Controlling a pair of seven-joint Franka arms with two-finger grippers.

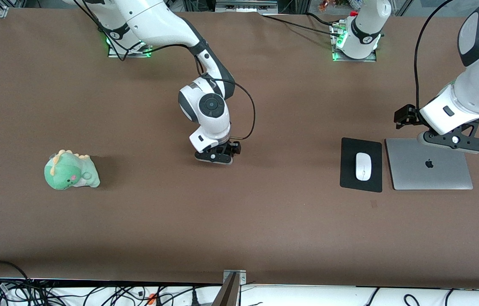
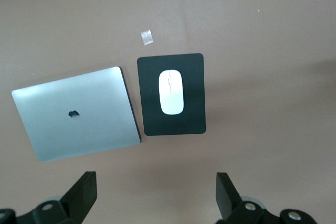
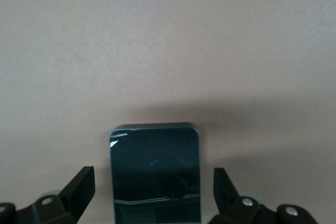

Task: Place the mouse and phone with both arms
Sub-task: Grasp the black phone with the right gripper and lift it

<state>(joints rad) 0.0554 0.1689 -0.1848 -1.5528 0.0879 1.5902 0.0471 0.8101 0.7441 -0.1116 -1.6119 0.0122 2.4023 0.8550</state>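
Note:
The white mouse (image 1: 363, 166) lies on a black mouse pad (image 1: 349, 172) toward the left arm's end of the table. The left wrist view shows the mouse (image 2: 171, 92) on the pad (image 2: 194, 111). My left gripper (image 1: 453, 142) hangs open and empty over the laptop's edge nearest the robots; its fingers (image 2: 81, 192) stand wide apart. My right gripper (image 1: 217, 160) is low over the table's middle and hides the phone in the front view. In the right wrist view the black phone (image 3: 155, 174) lies flat between the open fingers (image 3: 79, 187), with a gap on each side.
A closed silver laptop (image 1: 429, 164) lies beside the mouse pad, also in the left wrist view (image 2: 76, 113). A green dinosaur plush (image 1: 71, 171) sits toward the right arm's end. A small tape mark (image 1: 374, 204) is on the table nearer the camera than the pad.

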